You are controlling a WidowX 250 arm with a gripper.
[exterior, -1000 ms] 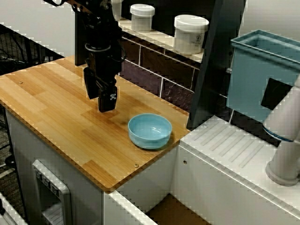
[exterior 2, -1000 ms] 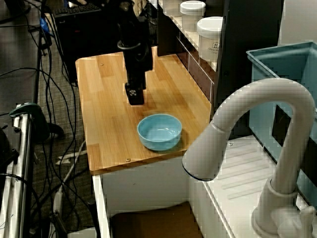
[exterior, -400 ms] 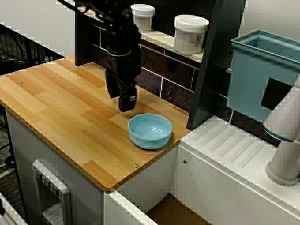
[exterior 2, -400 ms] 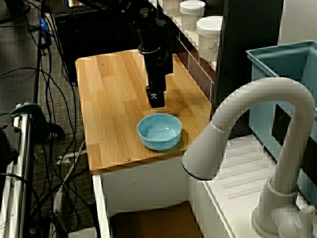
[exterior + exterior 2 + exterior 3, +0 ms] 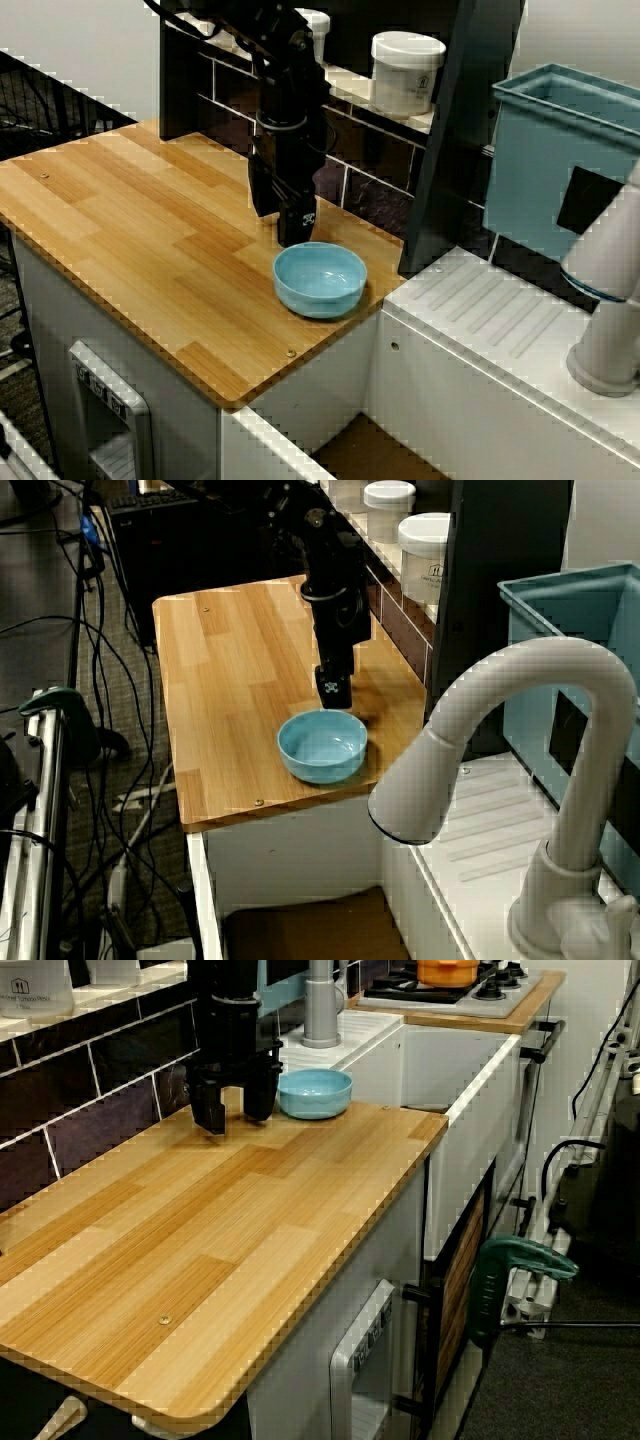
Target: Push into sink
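A small light-blue bowl stands empty on the wooden counter, close to the corner beside the sink. My black gripper points down just behind the bowl, on its wall side, fingertips low over the wood. In the view along the counter its two fingers stand apart with nothing between them, so it is open. The sink drops below the counter's end, with white walls and a brown floor.
A white faucet arches over the sink. A ribbed white draining surface and a tall teal bin lie past a dark post. White jars sit on the ledge above the dark tiled wall.
The gripper has travelled right along the counter, from the middle of the wood to just behind the bowl. The bowl has not moved.
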